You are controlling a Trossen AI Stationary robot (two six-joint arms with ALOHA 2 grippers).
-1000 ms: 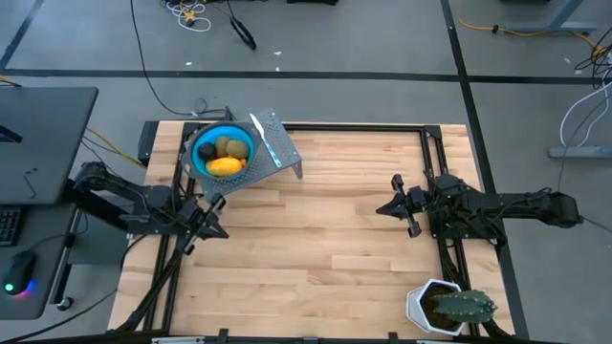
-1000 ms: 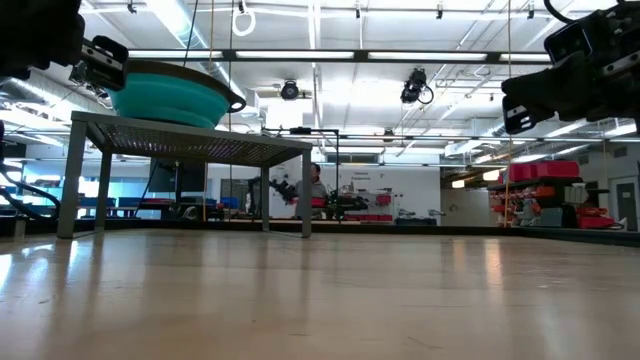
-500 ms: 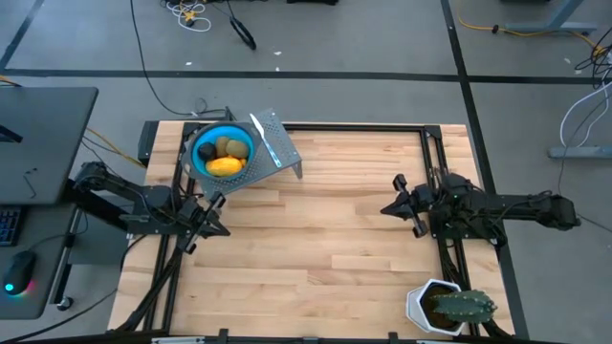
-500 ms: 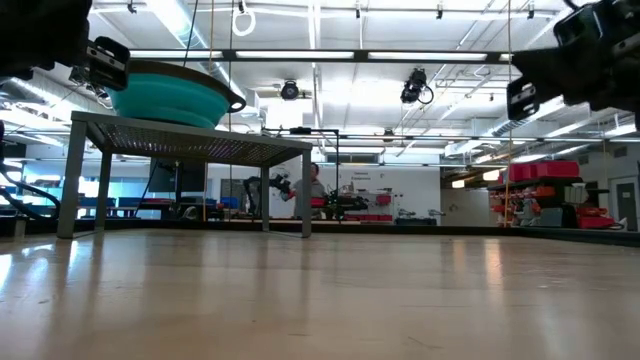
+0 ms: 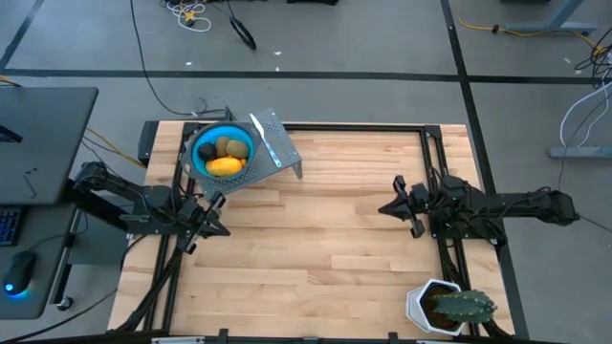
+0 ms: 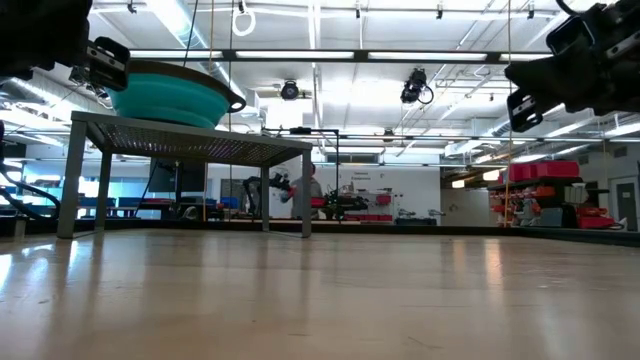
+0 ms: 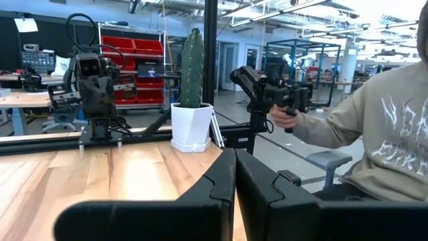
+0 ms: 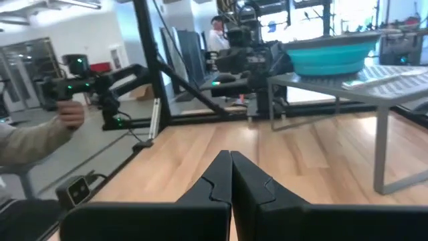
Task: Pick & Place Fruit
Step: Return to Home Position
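A blue bowl [image 5: 222, 151] stands on a grey mesh stand [image 5: 282, 158] at the table's far left. In it lies the fruit: a yellow oblong [image 5: 225, 166], olive-brown ovals [image 5: 228, 145] and a black ball [image 5: 207, 150]. A thin silvery stick [image 5: 265, 139] lies on the stand beside the bowl. My left gripper [image 5: 214, 216] hovers shut, holding nothing, just on the near side of the stand; its fingers [image 7: 224, 175] are pressed together. My right gripper [image 5: 393, 203] hovers shut above the table's right half, also holding nothing, its fingers [image 8: 221, 175] pointing toward the stand.
A spiky green plant in a white pot [image 5: 447, 306] stands at the near right corner. A black frame [image 5: 354, 127] runs along the table's far edge. The bare wooden table [image 5: 306, 239] lies between the arms. A person [image 7: 381, 140] with a hand controller sits at the table's near side.
My right gripper has rolled a little about its own pointing line while hovering in about the same place, still shut. The bowl, the fruit and my left gripper have kept still.
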